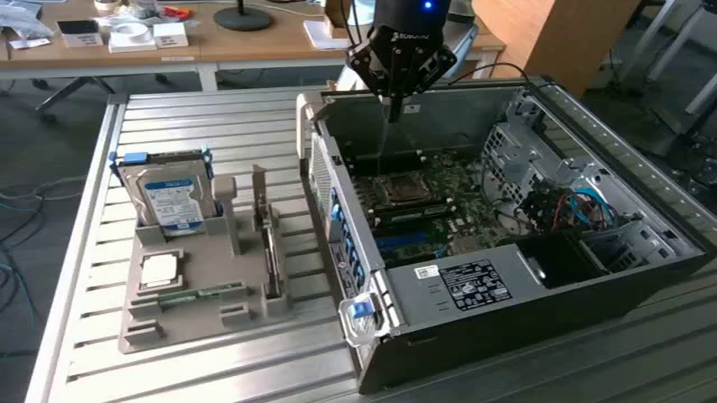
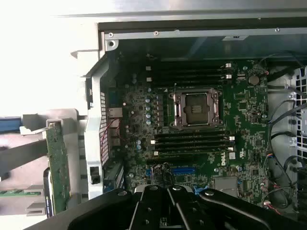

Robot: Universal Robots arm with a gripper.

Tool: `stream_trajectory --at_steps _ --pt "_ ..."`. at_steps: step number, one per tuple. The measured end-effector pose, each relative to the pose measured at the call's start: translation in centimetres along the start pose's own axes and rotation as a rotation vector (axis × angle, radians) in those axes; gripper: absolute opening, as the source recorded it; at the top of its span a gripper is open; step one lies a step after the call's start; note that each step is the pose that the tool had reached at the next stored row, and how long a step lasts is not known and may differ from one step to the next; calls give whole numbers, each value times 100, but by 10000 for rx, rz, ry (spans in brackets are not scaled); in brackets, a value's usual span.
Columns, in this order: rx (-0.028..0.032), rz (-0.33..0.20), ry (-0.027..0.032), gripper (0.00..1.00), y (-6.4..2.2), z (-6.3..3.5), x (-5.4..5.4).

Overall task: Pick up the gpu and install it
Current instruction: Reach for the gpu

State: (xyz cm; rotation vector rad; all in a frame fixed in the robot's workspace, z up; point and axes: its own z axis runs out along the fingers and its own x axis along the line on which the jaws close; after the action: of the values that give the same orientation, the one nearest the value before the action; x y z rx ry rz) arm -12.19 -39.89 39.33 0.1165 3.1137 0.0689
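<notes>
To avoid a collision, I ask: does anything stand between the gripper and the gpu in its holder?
Yes. The case wall facing the grey holder stands between the gripper, which hangs over the motherboard, and the gpu, upright in that holder. Above that wall's rim nothing visible blocks the way.

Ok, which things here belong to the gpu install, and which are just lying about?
Belong to the job:
gpu, standing on edge in the grey holder
gripper, shut, above the open computer case
motherboard inside it

Just lying about:
hard drive, memory stick and processor chip in the same holder
clutter on the desk behind
</notes>
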Motion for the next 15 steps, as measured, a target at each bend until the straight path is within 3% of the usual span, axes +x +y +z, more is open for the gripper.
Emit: stream_trajectory --at_steps 15 --pt "2 1 0 11 -3 -1 41"
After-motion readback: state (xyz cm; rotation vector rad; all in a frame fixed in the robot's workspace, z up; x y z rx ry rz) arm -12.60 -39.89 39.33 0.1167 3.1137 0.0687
